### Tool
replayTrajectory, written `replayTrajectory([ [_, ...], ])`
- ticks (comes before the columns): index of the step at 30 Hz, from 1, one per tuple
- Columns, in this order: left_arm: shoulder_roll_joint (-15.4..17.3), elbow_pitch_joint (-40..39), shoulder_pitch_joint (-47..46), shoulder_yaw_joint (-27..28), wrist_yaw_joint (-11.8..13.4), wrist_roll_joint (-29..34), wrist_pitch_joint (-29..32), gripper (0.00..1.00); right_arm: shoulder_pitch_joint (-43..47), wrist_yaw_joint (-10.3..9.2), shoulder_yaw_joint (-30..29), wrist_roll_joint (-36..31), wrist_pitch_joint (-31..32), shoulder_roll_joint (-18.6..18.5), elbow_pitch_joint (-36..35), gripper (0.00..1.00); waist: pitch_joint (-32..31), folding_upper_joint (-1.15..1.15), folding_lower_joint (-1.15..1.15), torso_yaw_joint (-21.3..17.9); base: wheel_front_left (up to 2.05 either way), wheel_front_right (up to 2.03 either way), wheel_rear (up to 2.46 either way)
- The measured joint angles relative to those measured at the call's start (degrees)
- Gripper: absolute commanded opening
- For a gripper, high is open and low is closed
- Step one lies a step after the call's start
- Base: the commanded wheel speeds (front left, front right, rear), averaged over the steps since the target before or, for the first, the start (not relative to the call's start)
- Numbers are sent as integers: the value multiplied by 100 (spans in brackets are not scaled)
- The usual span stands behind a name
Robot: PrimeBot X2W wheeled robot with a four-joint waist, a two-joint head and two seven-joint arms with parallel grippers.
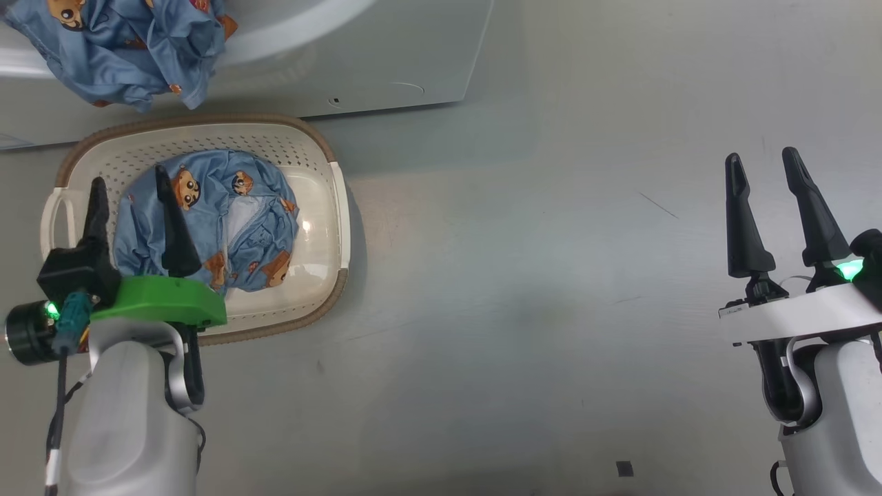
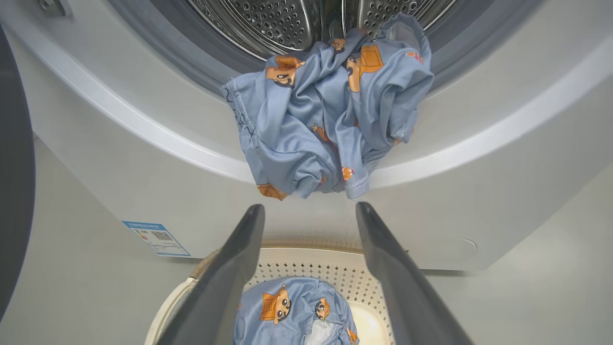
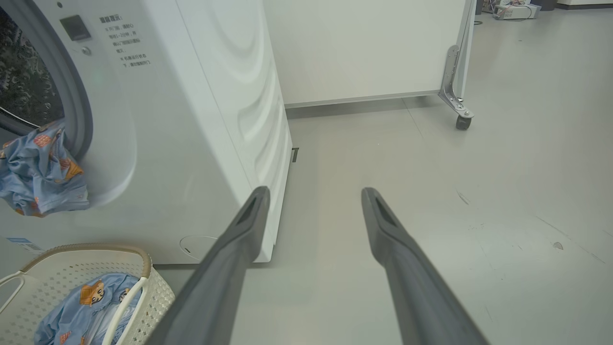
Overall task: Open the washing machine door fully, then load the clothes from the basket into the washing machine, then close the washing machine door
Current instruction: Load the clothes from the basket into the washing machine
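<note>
Item, far left of the left wrist view: a dark curved band (image 2: 14, 182) that I take for the glossy black rim of the washing machine door, swung clear of the opening. Item: my left gripper (image 1: 130, 175), two long dark fingers spread wide and holding nothing, hanging above the basket with the tips apart from the cloth below. Item: the small cream-white perforated plastic basket (image 1: 341, 207) with a brown woven-look rim, on the grey floor (image 1: 551, 275) just before the machine. In it lies a crumpled light-blue garment (image 1: 213, 220) printed with orange-brown bears. Item: a second light-blue bear-print garment (image 2: 330, 110), draped over the lower lip of the opening, part inside the shiny perforated steel drum (image 2: 268, 24) and part hanging down the front panel. Item: the big white front-loading washing machine (image 3: 191, 143), grey rubber gasket (image 2: 167, 52) exposed, blue label sticker (image 2: 155, 238) at its lower corner. Item, far right: my right gripper (image 1: 761, 153), fingers likewise parted and empty, over bare floor and well apart from basket and machine. Beyond it in the right wrist view, a white panel on a caster wheel (image 3: 462, 122).
</note>
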Motion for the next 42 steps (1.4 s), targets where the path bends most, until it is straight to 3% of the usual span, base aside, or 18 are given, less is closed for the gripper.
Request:
replayTrajectory([
  [20, 13, -1311, 1018, -426, 76, -68, -1, 100, 25, 0, -99, -2, 0, 1, 2, 100, -104, 0, 0, 148, 0, 0, 0],
  [42, 32, -1986, 1571, -400, 101, -81, 113, 100, 79, 0, -80, -3, 0, 40, 9, 100, -228, 0, 0, 108, 0, 0, 0],
])
